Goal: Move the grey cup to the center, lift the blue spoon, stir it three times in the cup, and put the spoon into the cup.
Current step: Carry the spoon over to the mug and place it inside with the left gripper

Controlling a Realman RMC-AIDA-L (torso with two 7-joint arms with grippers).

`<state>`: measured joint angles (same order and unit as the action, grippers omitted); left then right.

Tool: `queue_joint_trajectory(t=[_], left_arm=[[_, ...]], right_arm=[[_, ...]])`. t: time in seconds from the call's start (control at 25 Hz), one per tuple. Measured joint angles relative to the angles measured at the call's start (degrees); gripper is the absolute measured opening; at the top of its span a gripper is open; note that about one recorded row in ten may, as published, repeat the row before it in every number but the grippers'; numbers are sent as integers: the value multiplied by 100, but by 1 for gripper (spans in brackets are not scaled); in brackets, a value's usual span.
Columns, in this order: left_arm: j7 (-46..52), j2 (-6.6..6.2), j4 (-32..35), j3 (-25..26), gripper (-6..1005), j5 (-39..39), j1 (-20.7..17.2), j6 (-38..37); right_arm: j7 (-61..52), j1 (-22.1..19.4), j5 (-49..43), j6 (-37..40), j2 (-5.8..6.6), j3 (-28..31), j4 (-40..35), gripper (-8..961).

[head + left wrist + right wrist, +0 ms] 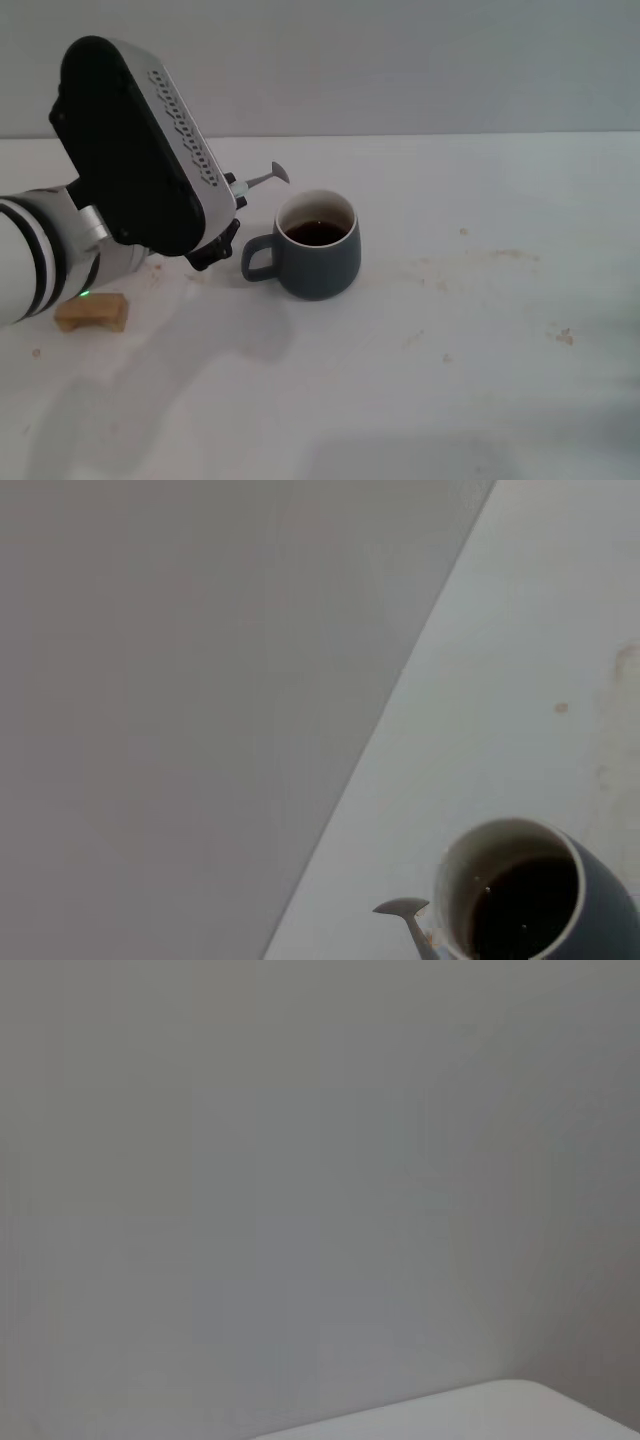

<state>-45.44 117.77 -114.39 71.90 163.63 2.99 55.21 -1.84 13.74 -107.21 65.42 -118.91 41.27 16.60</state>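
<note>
The grey cup [318, 246] stands near the middle of the white table, handle toward my left arm, with dark liquid inside. My left gripper [231, 208] is just left of the cup, shut on the blue spoon [266, 178]. Only the spoon's grey metal neck and bowl stick out, raised above the table, behind and left of the cup's rim; the handle is hidden in the gripper. In the left wrist view the spoon's bowl [401, 909] hangs just beside the cup [600, 900], outside its rim. My right gripper is out of view.
A tan block [92, 312] lies on the table at the left, under my left arm. Small crumbs and stains [500, 256] mark the table right of the cup. The right wrist view shows only the wall and a table corner [480, 1410].
</note>
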Motion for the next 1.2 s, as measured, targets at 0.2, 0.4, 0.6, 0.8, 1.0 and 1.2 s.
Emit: queue_joint_trajectory(t=[0.2,0.4,0.6,0.8,1.0,1.2], left_arm=[[-2,0,-49,-17,178,-3,78,196],[-4,6,-61,-53,178,-7,207,436],[-7,9,-73,-69,178,-7,312,525],[-8,9,-52,-97,178,-7,362,542],[-9,9,21,-129,178,-5,372,555],[-9,9,57,-133,178,3,380,557]], right_arm=[[0,-3,3,2,0,21,1,-2],[0,-12,7,3,0,21,-6,-2],[0,-19,9,4,0,21,-39,-2],[0,-46,9,6,0,21,-43,-2],[0,-56,9,6,0,22,-43,-2],[-1,-60,9,6,0,21,-30,-2]])
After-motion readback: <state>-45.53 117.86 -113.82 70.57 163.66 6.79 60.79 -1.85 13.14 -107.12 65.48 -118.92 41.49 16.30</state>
